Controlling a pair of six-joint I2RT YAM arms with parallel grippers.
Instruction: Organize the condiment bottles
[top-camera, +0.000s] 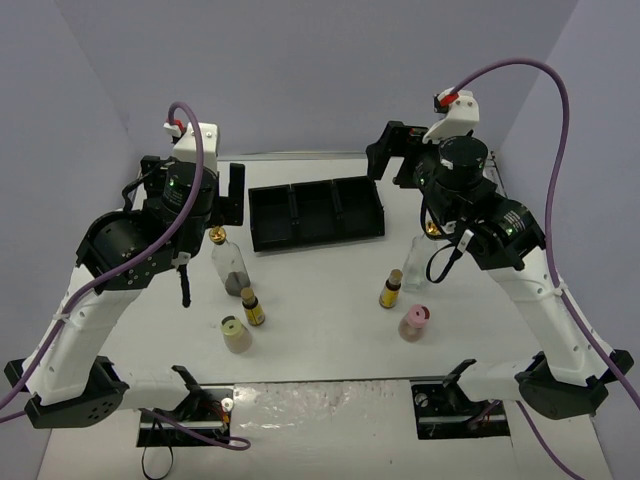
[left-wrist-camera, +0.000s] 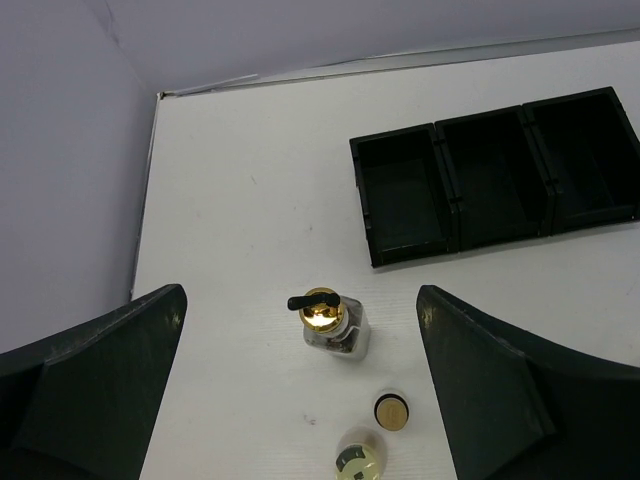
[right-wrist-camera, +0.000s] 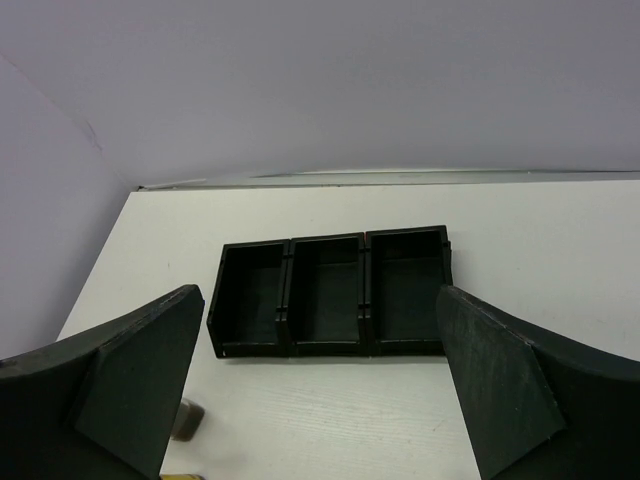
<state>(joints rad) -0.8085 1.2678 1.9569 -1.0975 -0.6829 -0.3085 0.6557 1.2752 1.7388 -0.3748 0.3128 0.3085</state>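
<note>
Three condiment bottles stand on the left of the table: a tall clear one with a gold pourer (top-camera: 229, 262) (left-wrist-camera: 324, 312), a small amber one (top-camera: 252, 307) (left-wrist-camera: 391, 411) and a squat beige jar (top-camera: 236, 334) (left-wrist-camera: 360, 460). On the right are a second tall clear bottle (top-camera: 415, 262), partly behind the right arm, an amber one (top-camera: 390, 290) and a pink jar (top-camera: 414, 322). My left gripper (top-camera: 228, 198) (left-wrist-camera: 300, 292) hangs open above the left tall bottle, holding nothing. My right gripper (top-camera: 388, 156) (right-wrist-camera: 320, 295) is open and empty, raised near the tray's right end.
A black three-compartment tray (top-camera: 316, 212) (left-wrist-camera: 495, 180) (right-wrist-camera: 330, 292) lies at the back middle, all compartments empty. Grey walls close in the table at the back and both sides. A blurred brown piece of a bottle (right-wrist-camera: 187, 420) shows beside my right gripper's left finger.
</note>
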